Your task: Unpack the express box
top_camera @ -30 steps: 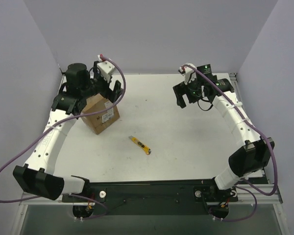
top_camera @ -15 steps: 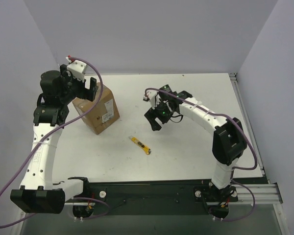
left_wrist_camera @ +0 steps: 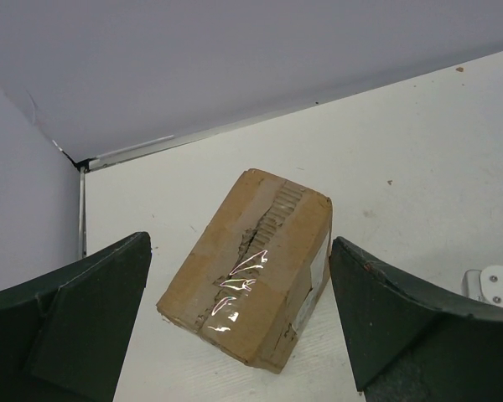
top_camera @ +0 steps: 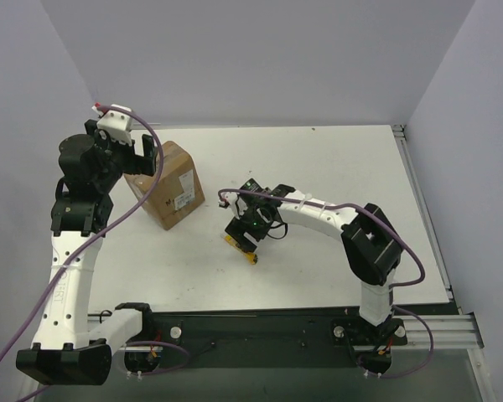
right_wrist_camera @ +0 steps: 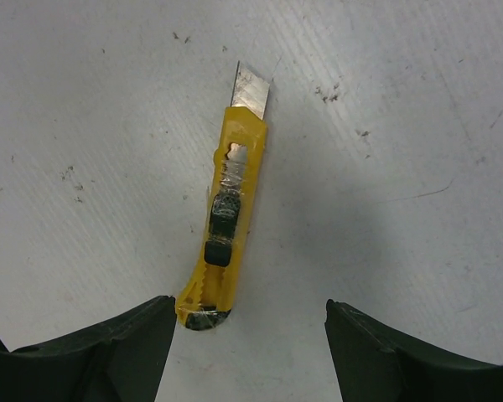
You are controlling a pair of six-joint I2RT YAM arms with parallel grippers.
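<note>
Two grippers have their jaws spread wide with nothing held. The left gripper hangs above the express box, which sits with its flaps closed near the far-left corner of the table, its white label on a side turned toward the table's middle. The right gripper is low over a yellow utility knife near the table's middle; the blade is out and the butt end lies between the fingers, ungripped.
</note>
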